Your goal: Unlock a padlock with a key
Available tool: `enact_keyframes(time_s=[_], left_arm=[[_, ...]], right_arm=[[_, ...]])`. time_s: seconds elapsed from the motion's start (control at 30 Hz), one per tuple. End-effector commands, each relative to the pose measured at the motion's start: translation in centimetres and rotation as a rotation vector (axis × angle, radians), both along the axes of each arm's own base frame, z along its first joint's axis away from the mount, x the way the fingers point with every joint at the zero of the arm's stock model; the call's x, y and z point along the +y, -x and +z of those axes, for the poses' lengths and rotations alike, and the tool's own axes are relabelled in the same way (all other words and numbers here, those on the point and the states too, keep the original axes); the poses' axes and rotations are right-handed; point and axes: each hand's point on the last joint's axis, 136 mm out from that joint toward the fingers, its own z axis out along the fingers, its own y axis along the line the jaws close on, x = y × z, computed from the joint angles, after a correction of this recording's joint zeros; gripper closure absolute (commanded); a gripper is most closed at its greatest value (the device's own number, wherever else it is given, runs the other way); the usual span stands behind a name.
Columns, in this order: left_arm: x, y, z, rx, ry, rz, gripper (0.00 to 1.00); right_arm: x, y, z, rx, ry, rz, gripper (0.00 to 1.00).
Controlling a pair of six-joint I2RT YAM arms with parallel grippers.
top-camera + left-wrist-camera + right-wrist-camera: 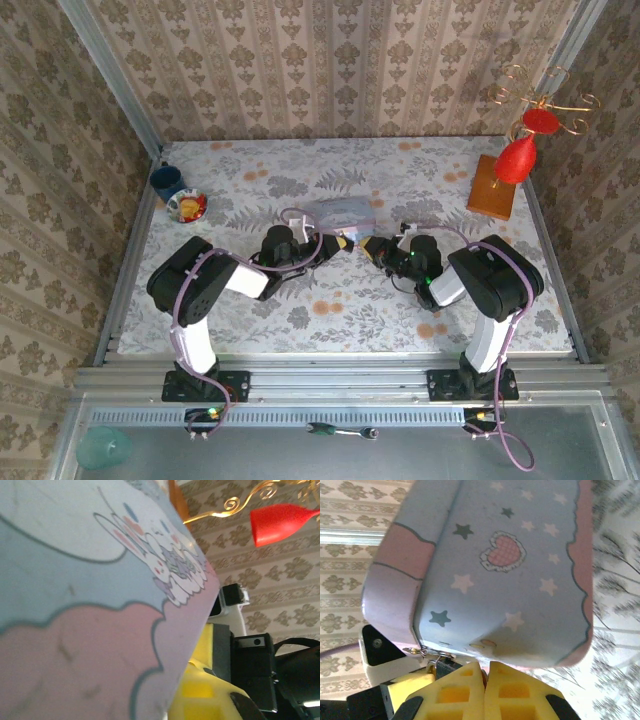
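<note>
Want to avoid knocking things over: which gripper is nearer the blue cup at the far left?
Left. The left gripper sits centrally, well to the right of the blue cup. The right gripper faces it from just beyond, farther right still.

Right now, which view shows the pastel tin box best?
The right wrist view: the tin box shows a nearly whole starred face with its edges. The left wrist view crops the tin box to part of its cartoon; the top view has it small.
</note>
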Motion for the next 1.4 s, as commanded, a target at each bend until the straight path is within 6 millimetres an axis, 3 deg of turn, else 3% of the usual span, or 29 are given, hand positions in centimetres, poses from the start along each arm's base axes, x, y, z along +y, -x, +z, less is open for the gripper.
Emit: enact_keyframes(time_s=[0.0,0.1,0.33,0.5,0.7,0.8,0.97,1.1,1.37], left_arm=[[-1.8,3.4,2.2,-0.101,-0.003,-0.190,1.00],[-1.1,2.8,0.6,-0.084,-0.064,-0.150,1.00],[-1.5,2.2,0.0,-0.047,0.017,-0.124,1.00],[-0.7,2.1,-1.6,-0.041,-0.041,-0.086,0.96],[0.6,2.4,-2.9,-0.047,-0.152,-0.062,0.77],[0.8,2.7,-3.5,-0.027,-0.156,-0.048,0.66],[1.3,2.9,-4.1,-0.004,-0.153,0.001,0.58],[1.0,3.0,-3.6,0.004,-0.112,0.014,0.57],[1.0,3.0,-3.3,0.011,-0.093,0.038,0.67]], right_arm=[[3.3,3.4,1.2,-0.091,0.015,0.169,1.00],[3.0,4.1,0.5,-0.089,0.042,0.162,1.00],[4.2,5.3,0.3,-0.090,0.057,0.170,1.00],[3.6,5.7,-0.5,-0.066,0.079,0.119,1.00],[3.8,6.5,-1.3,-0.048,0.097,0.105,1.00],[4.1,6.7,-0.9,-0.059,0.096,0.092,1.00],[4.4,7.1,0.1,-0.086,0.091,0.077,1.00],[4.7,7.3,0.2,-0.090,0.094,0.078,1.00],[4.1,7.6,0.2,-0.094,0.106,0.032,1.00]])
